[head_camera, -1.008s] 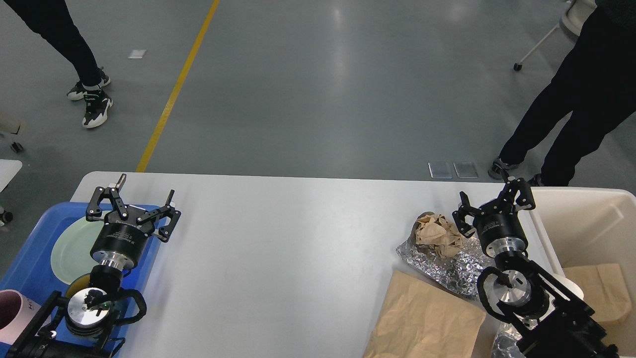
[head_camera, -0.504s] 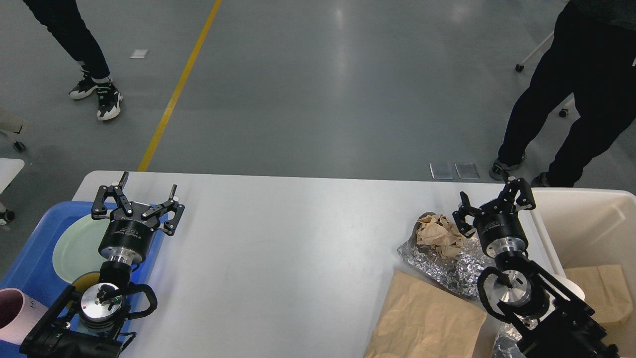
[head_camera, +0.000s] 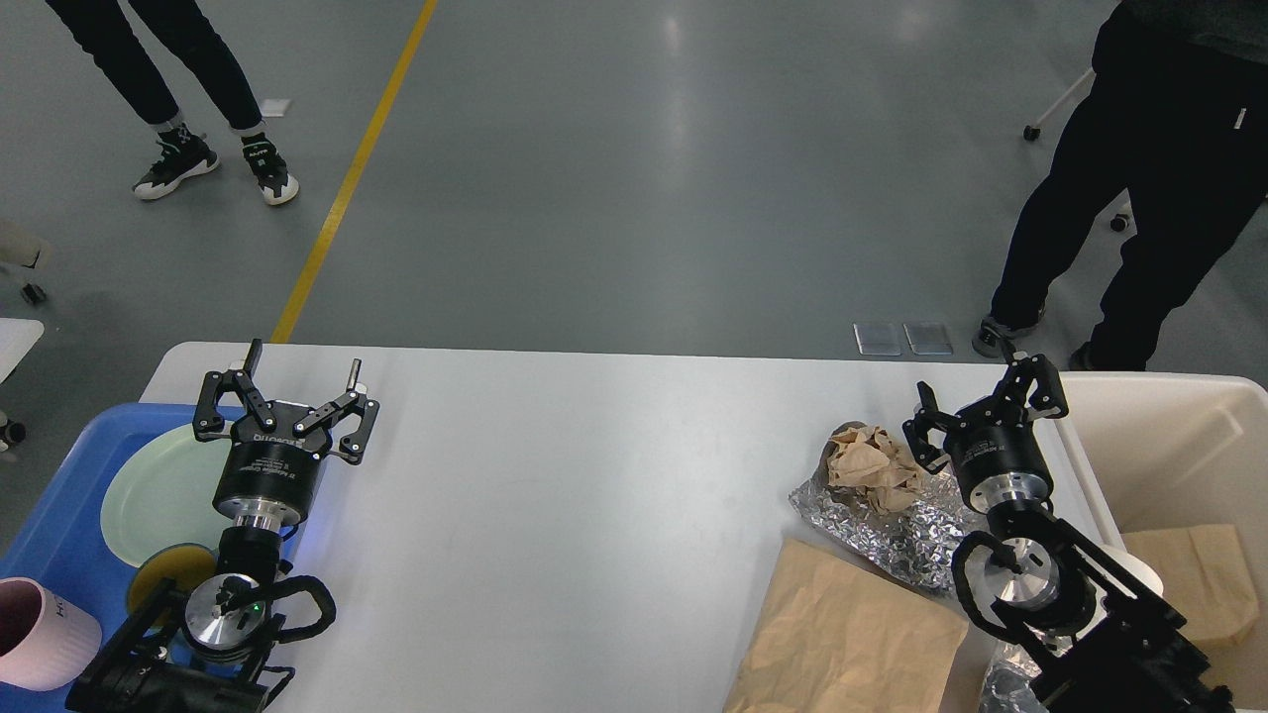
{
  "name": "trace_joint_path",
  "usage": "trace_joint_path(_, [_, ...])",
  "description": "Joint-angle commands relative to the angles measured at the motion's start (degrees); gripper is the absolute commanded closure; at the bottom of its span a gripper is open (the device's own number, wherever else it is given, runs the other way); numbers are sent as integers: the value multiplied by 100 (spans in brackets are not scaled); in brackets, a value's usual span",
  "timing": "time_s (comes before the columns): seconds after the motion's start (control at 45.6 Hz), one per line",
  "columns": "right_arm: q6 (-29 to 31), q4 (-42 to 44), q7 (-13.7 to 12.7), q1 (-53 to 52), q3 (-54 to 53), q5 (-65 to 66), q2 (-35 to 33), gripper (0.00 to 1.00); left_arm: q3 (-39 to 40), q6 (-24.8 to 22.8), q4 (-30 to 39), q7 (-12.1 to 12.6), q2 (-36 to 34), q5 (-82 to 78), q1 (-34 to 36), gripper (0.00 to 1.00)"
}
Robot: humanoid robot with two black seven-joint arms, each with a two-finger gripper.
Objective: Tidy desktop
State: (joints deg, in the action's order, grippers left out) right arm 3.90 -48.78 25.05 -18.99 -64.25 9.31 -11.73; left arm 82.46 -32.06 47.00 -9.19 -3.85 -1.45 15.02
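**Foil and brown paper wait beside the bin**

Crumpled foil (head_camera: pixel 872 520) and paper (head_camera: pixel 870 465) lie at right on the white desk (head_camera: pixel 594 475), which fills the lower frame. My right claw (head_camera: pixel 981 406) hovers spread beside them, probably to bin them. My left claw (head_camera: pixel 297 396) is spread and empty over the blue tray (head_camera: pixel 59 515).

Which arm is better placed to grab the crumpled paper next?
Right. The right gripper hangs open beside the crumpled paper on the foil; the left gripper is across the desktop, by the tray.

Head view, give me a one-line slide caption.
Both open grippers, left and right, hover over the desktop; crumpled paper on foil awaits clearing.
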Motion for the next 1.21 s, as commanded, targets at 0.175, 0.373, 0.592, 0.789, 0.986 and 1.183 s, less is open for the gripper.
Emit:
trace_joint_path(0.175, [-3,0,0,1,0,0,-5,0,-2,-292,-76,93,-116,-4,-78,3])
trace_joint_path(0.373, [5,9,0,1,0,0,-5,0,-2,-275,-331,190,-230,-57,53,3])
trace_joint_path(0.592, [-4,0,0,-8,0,0,-5,0,-11,-327,-630,181,-389,-4,238,3])
trace_joint_path(0.789, [5,-9,0,1,0,0,-5,0,7,-529,-621,190,-301,13,203,3])
trace_joint_path(0.986, [5,-9,0,1,0,0,-5,0,-28,-556,-621,189,-310,5,194,3])
trace_joint_path(1.183, [-4,-9,0,1,0,0,-5,0,-28,-556,-621,189,-310,5,194,3])
